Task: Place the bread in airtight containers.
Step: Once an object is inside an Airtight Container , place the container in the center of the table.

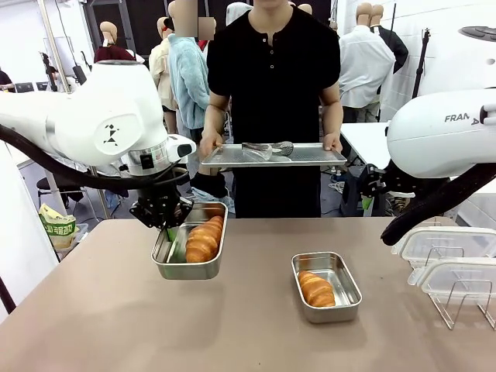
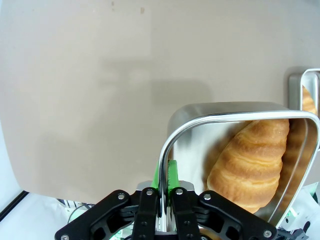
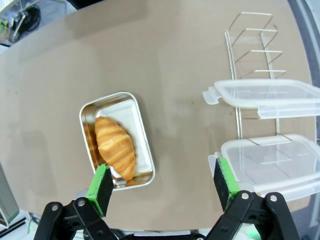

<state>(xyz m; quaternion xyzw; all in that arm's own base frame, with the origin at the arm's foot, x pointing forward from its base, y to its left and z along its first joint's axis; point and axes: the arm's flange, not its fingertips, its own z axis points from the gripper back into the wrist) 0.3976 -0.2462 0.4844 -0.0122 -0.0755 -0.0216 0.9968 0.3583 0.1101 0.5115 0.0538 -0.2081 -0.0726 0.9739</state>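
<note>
Bare table (image 1: 116,333) lies nearest the front camera; beyond it are two steel pans, well apart.

**State**
- Left gripper (image 2: 166,175): jaws together, clamped on the thin rim of the left pan (image 1: 190,271) at the middle of its left wall.
- Left roll (image 1: 204,239): inside the left pan, along its right wall.
- Right gripper (image 3: 162,170): jaws wide apart, holding nothing, above and to the right of the right pan (image 3: 86,125).
- Right roll (image 3: 116,146): inside the right pan.
- Lids (image 1: 449,244): two, clear, on the wire rack (image 1: 465,306) at the far right. Neither pan is covered.
- Person: at the far side, holding a tray (image 1: 310,157) with tongs (image 1: 267,147).

The left pan is held above the table.

**Hazards (judged)**
- A one-sided pinch on a smooth rim probably lets the loaded pan pivot or slip, and the left roll could slide out.
- The left roll seems to rise near rim height, so a lid may fail to seat.
- Pulling one lid may drag the rack or dislodge the other lid.
</note>
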